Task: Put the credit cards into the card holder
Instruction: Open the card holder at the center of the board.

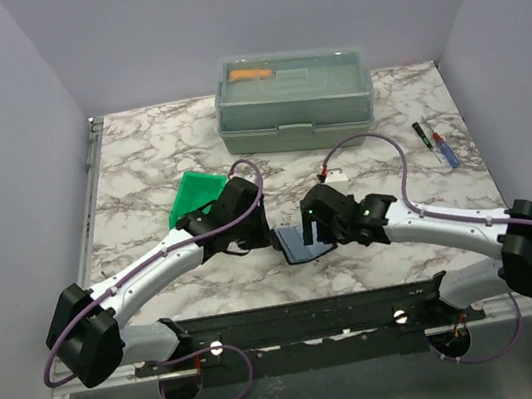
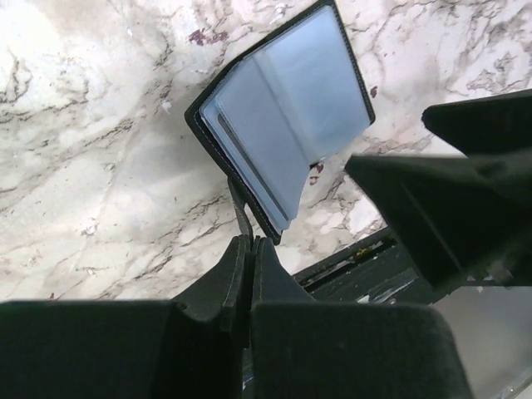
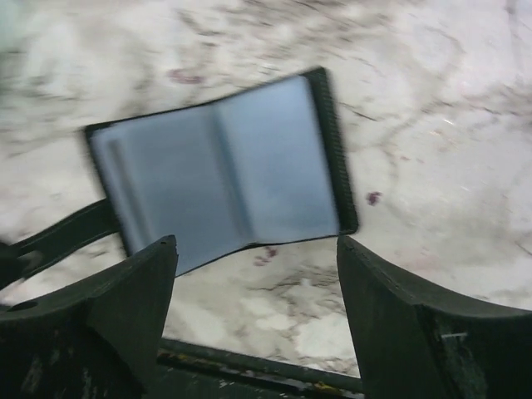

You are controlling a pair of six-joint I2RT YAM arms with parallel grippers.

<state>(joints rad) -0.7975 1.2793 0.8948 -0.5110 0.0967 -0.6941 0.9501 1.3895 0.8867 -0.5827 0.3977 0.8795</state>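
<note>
The card holder (image 1: 303, 245) hangs open in the air near the table's front edge, its greyish see-through pockets facing up. It also shows in the left wrist view (image 2: 283, 108) and the right wrist view (image 3: 224, 170). My left gripper (image 1: 263, 232) is shut on a thin black flap at the holder's edge (image 2: 251, 241). My right gripper (image 1: 313, 227) is open and empty (image 3: 256, 241), just above the holder's near edge. The credit cards do not show in any view.
A small green bin (image 1: 193, 197) sits behind my left arm. A big grey-green lidded toolbox (image 1: 293, 97) stands at the back. Two pens (image 1: 437, 145) lie at the right. A black rail (image 1: 305, 320) runs along the table's front edge.
</note>
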